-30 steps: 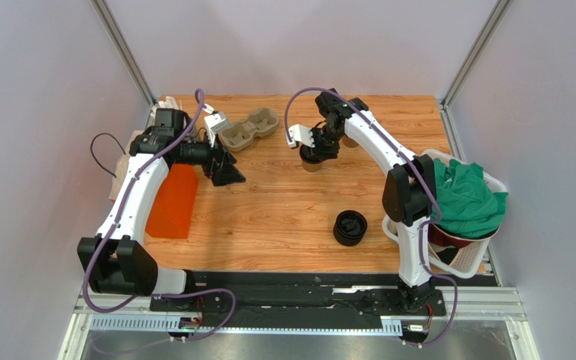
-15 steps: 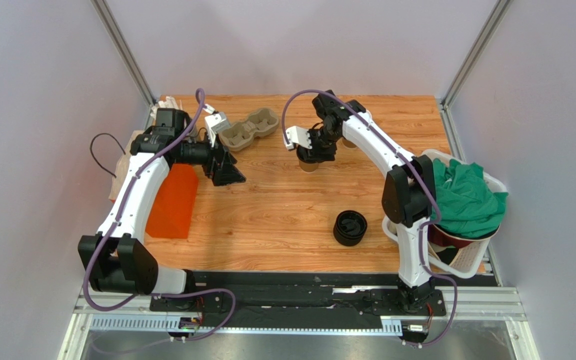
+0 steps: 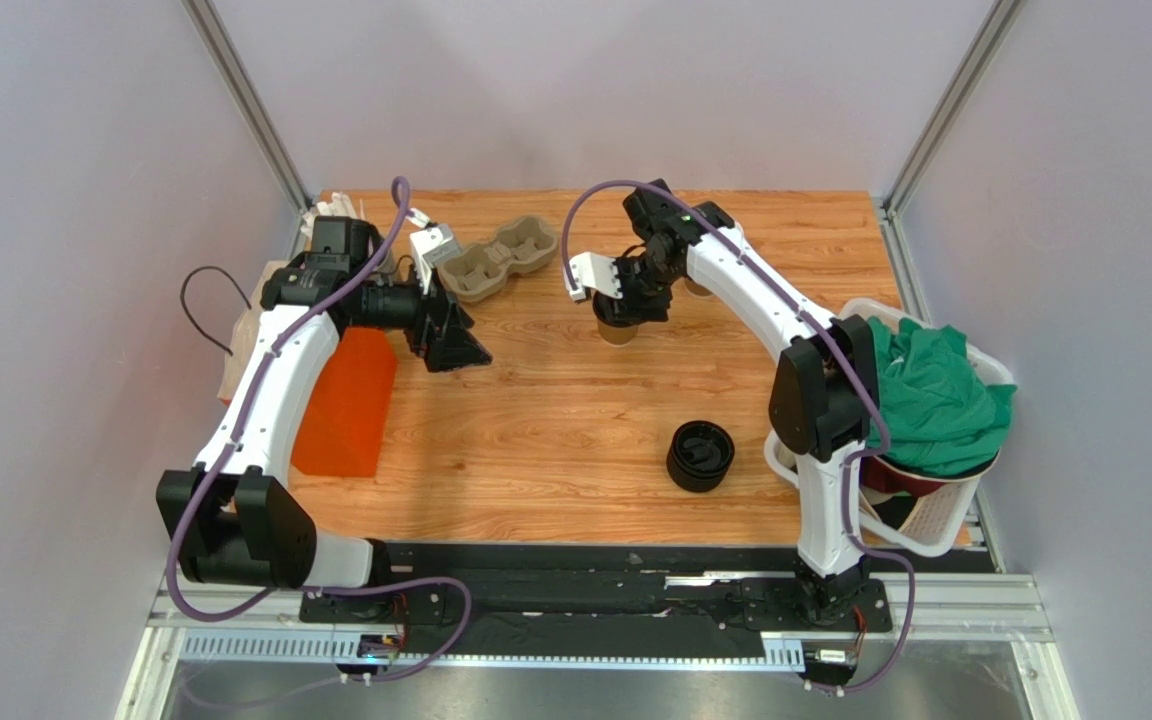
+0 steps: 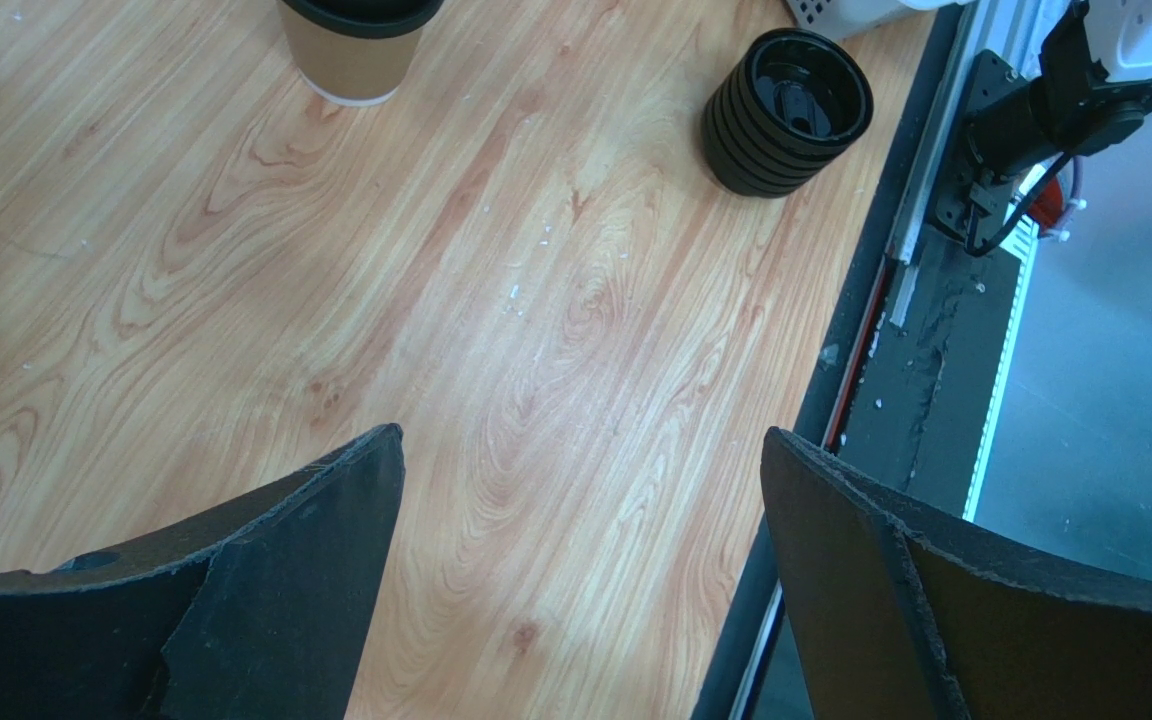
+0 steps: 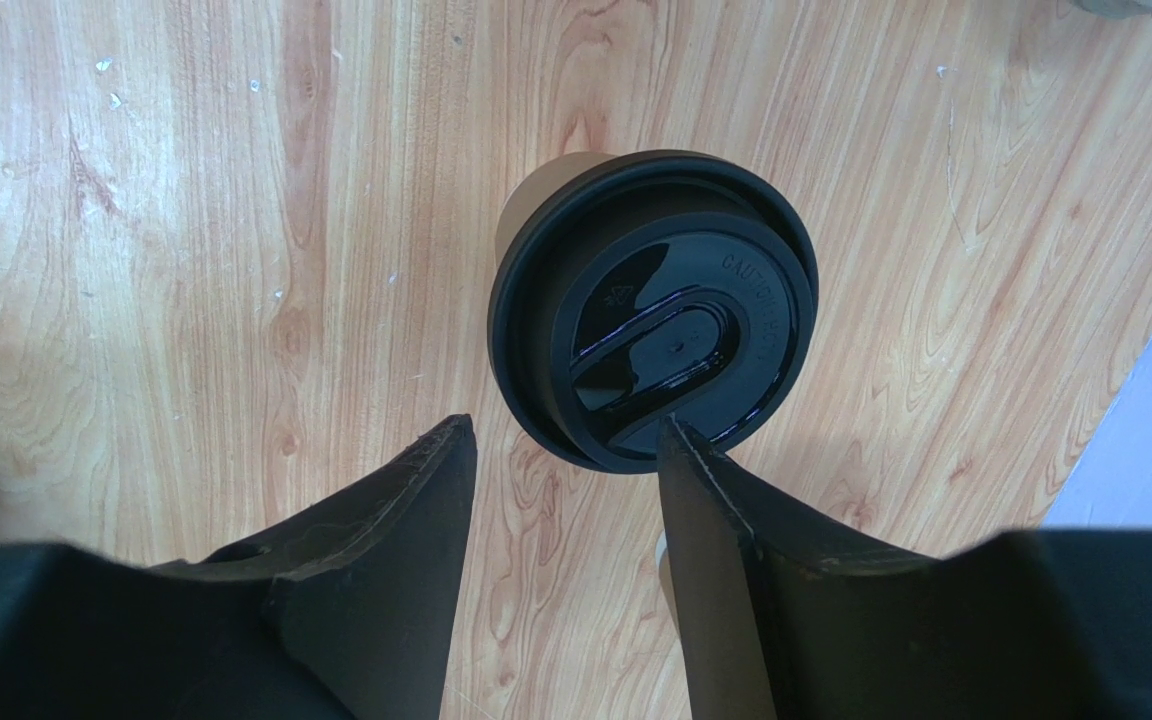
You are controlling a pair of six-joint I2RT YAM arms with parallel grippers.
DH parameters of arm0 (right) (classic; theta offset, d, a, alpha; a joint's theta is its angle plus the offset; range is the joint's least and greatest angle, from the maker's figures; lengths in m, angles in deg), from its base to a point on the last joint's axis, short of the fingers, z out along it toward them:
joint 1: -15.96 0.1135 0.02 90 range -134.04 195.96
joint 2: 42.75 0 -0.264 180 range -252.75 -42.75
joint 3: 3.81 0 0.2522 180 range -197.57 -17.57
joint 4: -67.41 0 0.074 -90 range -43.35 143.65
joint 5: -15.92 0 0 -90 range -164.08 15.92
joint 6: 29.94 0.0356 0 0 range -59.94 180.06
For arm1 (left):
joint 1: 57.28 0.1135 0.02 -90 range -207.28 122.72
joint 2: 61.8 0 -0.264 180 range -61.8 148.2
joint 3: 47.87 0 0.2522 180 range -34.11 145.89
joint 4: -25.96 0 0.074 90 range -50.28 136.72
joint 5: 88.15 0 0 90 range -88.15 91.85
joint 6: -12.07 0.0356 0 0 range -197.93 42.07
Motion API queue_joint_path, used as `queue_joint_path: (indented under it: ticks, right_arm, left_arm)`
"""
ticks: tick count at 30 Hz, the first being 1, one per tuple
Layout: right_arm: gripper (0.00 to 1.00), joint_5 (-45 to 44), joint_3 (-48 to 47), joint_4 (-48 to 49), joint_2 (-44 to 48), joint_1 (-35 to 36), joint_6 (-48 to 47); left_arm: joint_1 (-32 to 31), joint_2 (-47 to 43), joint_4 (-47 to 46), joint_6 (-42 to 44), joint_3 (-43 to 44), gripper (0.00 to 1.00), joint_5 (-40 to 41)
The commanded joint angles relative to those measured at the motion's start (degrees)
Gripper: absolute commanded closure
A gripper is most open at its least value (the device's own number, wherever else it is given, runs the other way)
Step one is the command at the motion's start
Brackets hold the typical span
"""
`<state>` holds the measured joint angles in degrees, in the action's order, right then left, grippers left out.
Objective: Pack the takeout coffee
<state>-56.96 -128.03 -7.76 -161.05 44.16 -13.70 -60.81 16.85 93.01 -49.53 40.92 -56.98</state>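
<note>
Right tool (image 5: 564,438) hangs over the takeout coffee (image 5: 650,323); jaws parted.

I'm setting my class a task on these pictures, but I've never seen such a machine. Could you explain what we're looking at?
Two white robot arms are mounted on a metal frame along the edge of a wooden table. One picture looks down from above; the other two come from cameras on each wrist. On the table: a small brown paper cup with a round black plastic lid, a stack of black plastic lids and a brown moulded cardboard cup carrier. The right fingers hang open above the lidded cup; the left fingers are open too. Nothing is held.
</note>
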Motion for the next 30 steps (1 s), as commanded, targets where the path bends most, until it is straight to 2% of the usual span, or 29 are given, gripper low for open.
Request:
queue_joint_path:
  ticks: [1, 20, 24, 30]
  right_arm:
    - [0.48, 1.33, -0.11, 1.91, 1.59, 0.45, 0.1]
    - [0.56, 0.98, -2.66, -0.2, -3.69, 0.89, -0.42]
    - [0.65, 0.63, -2.92, -0.73, -3.96, 0.97, -0.51]
    - [0.73, 0.28, -3.1, -1.96, -3.43, 0.97, -0.51]
  left_arm:
    - [-0.07, 0.45, -0.83, 0.25, 0.39, 0.03, -1.9]
    - [-0.07, 1.33, -0.56, 0.25, 0.56, 0.03, -1.99]
    - [-0.07, 1.42, -0.56, 0.34, 0.56, 0.03, -2.08]
    - [-0.07, 1.5, -0.56, 0.25, 0.65, 0.03, -2.26]
